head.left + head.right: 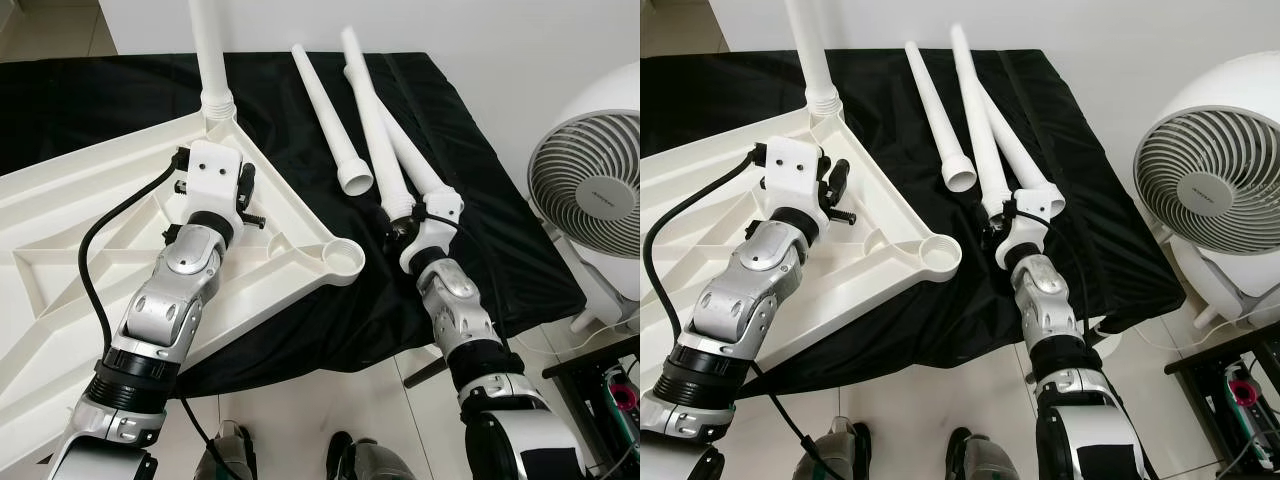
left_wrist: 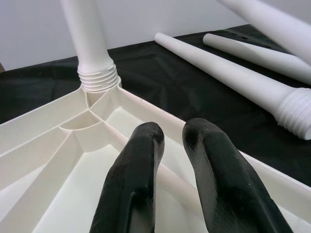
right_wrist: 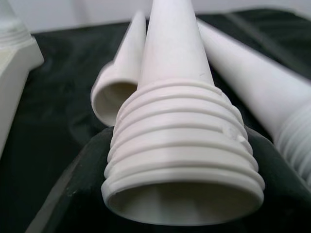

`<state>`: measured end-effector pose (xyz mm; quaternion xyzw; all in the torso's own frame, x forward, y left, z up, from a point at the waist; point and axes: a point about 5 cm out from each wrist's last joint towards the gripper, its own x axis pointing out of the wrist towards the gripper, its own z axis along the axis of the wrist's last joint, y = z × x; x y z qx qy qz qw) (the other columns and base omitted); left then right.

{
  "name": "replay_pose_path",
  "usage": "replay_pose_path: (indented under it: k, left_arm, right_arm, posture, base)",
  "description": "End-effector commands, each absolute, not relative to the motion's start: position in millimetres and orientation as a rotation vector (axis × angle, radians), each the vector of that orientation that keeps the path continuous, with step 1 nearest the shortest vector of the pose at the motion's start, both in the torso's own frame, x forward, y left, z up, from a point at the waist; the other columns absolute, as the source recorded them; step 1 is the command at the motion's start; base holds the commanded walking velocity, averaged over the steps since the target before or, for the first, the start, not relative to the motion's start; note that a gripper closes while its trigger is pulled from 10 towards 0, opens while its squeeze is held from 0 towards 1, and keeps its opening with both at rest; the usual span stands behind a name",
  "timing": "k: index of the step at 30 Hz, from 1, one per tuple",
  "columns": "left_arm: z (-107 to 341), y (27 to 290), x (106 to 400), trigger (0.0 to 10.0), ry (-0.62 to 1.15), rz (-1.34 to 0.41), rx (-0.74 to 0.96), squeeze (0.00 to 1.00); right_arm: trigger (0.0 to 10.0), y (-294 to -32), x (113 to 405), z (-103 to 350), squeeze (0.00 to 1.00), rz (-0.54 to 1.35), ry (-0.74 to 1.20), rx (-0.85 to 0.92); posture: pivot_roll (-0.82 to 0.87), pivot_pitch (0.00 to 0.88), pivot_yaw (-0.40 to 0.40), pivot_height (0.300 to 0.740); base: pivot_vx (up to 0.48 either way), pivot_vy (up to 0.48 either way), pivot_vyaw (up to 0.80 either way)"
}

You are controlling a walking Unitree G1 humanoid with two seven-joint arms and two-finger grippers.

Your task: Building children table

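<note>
The white tabletop (image 1: 90,215) lay upside down on the black cloth (image 1: 480,200), one leg (image 1: 212,50) already screwed upright into its far corner socket. My right gripper (image 1: 398,215) was clamped around the threaded end of a second leg (image 1: 372,130), with two spare legs lying beside it. My left gripper (image 2: 170,145) hovered above the underside ribs, fingers nearly together, holding nothing. I judged the next move to be carrying the held leg to the empty near socket (image 1: 343,260) and aligning its threads squarely.

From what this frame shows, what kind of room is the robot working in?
Probably a room in a home: a tiled floor and plain white wall, a white electric fan standing beside a black-draped table where a white children's tabletop is being assembled.
</note>
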<state>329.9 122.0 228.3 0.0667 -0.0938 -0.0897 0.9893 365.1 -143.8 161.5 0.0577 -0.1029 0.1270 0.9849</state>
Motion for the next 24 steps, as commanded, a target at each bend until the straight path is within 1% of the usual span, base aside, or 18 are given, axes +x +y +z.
replay_pose_path:
  k: [1, 5, 9, 11, 12, 14, 16, 17, 21, 24]
  left_arm:
    - [227, 119, 329, 10.0, -0.176, -0.22, 0.13, 0.0]
    - [228, 119, 330, 10.0, -0.174, -0.249, 0.109, 0.0]
    - [239, 108, 328, 10.0, -0.192, -0.423, 0.004, 0.0]
    - [241, 107, 327, 10.0, -0.195, -0.451, -0.013, 0.0]
    - [247, 102, 323, 10.0, -0.215, -0.553, -0.03, 0.0]
    - [248, 101, 323, 10.0, -0.222, -0.571, -0.032, 0.0]
    - [252, 97, 321, 10.0, -0.225, -0.642, -0.06, 0.0]
    - [254, 95, 319, 10.0, -0.223, -0.689, -0.098, 1.0]
    - [258, 92, 316, 10.0, -0.228, -0.755, -0.139, 1.0]
    - [267, 86, 312, 10.0, -0.241, -0.862, -0.208, 1.0]
  right_arm:
    - [10.0, -147, 361, 167, 0.0, 0.255, -0.27, 0.108]
    - [10.0, -148, 355, 171, 0.0, 0.25, -0.319, 0.091]
    - [10.0, -149, 343, 182, 0.0, 0.258, -0.422, 0.026]
    - [10.0, -149, 341, 184, 0.0, 0.258, -0.438, 0.013]
    - [10.0, -150, 338, 187, 0.0, 0.243, -0.467, -0.04]
    - [10.0, -151, 338, 188, 0.0, 0.24, -0.472, -0.047]
    - [10.0, -154, 336, 189, 0.0, 0.219, -0.484, -0.056]
    - [10.0, -154, 334, 192, 0.0, 0.211, -0.502, -0.078]
    - [10.0, -155, 330, 195, 0.0, 0.208, -0.527, -0.105]
    - [10.0, -154, 325, 198, 0.0, 0.21, -0.543, -0.124]
  posture:
    - [0.11, 0.192, -0.034, 0.74]
    - [0.11, 0.189, -0.035, 0.74]
    - [0.09, 0.169, -0.043, 0.74]
    - [0.09, 0.169, -0.043, 0.74]
    - [0.09, 0.154, -0.045, 0.74]
    - [0.09, 0.154, -0.045, 0.74]
    - [0.09, 0.149, -0.047, 0.74]
    - [0.08, 0.144, -0.048, 0.74]
    - [0.08, 0.138, -0.048, 0.74]
    - [0.08, 0.125, -0.048, 0.74]
  base:
    - [0.0, 0.0, 0.0]
    - [0.0, 0.0, 0.0]
    - [0.0, 0.0, 0.0]
    - [0.0, 0.0, 0.0]
    - [0.0, 0.0, 0.0]
    - [0.0, 0.0, 0.0]
    - [0.0, 0.0, 0.0]
    - [0.0, 0.0, 0.0]
    - [0.0, 0.0, 0.0]
    - [0.0, 0.0, 0.0]
